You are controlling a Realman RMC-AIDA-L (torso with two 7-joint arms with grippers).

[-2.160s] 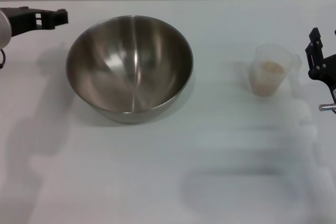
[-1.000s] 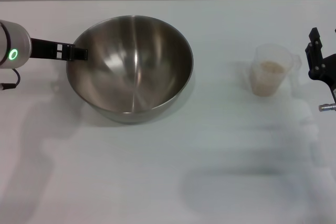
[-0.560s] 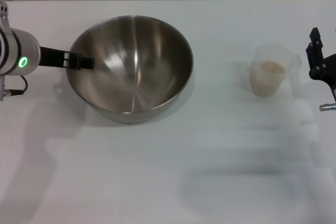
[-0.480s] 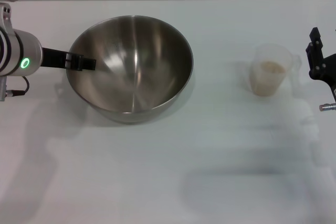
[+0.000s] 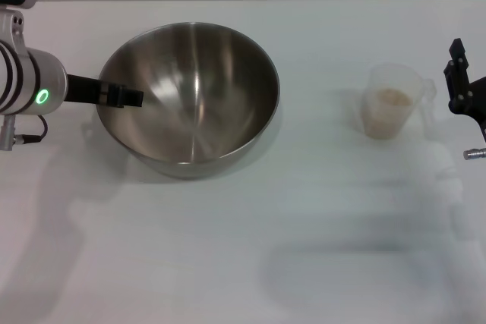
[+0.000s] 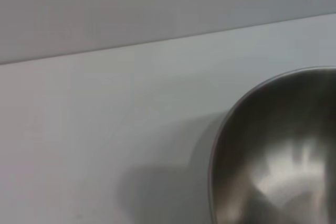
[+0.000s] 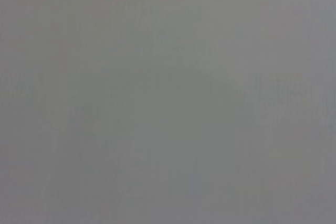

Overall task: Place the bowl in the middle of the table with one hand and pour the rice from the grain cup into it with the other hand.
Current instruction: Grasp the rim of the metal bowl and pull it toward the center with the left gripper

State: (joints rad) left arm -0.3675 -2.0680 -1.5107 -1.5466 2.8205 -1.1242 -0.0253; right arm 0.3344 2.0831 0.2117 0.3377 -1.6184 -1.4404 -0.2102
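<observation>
From the head view, the bowl (image 5: 187, 96) sits left of centre on the white bench (image 5: 243, 248), not yet in the middle. The left end effector (image 5: 125, 97) reaches in from the left edge of the frame, its dark tip over the bowl's left rim; whether it has closed on the rim I cannot tell. To the right, the grain cup (image 5: 392, 102) stands upright with the rice (image 5: 392, 97) inside it, well apart from the bowl. The right end effector (image 5: 463, 85) hangs at the far right edge, just beside the cup but apart from it; how far open it is I cannot tell.

The left wrist view shows only the bowl's curved rim and shiny inside at lower right, with bare bench beside it.

The right wrist view is a plain grey blank.

My reading: nothing is finished. The bowl has to be gripped and slid to the centre, then the cup picked up and tipped.
</observation>
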